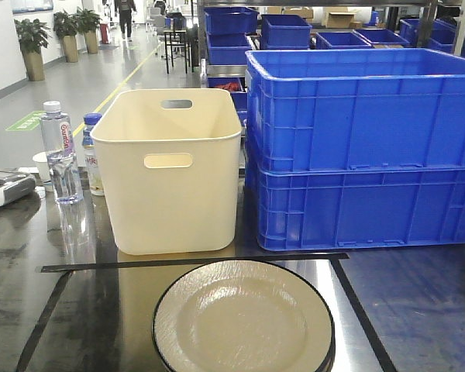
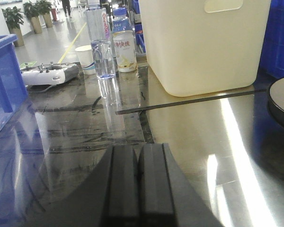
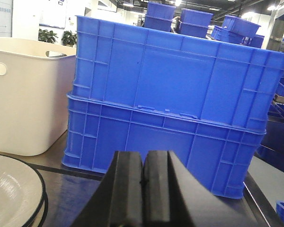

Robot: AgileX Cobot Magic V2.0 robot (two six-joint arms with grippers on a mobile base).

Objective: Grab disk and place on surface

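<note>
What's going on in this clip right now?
Nothing is being handled. A cream round plate with a dark rim lies on the glossy dark tabletop inside the black tape strips. Both arms are raised with nothing held: the left tool and the right tool are shut.

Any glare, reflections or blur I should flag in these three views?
Front view: the glossy tabletop mirrors the cream bin, and sheen falls on the plate. Left wrist view: a bright glare streak runs across the tabletop, and the closed left gripper is soft. Right wrist view: evenly lit, blue crates sharp, closed right gripper blurred.
</note>
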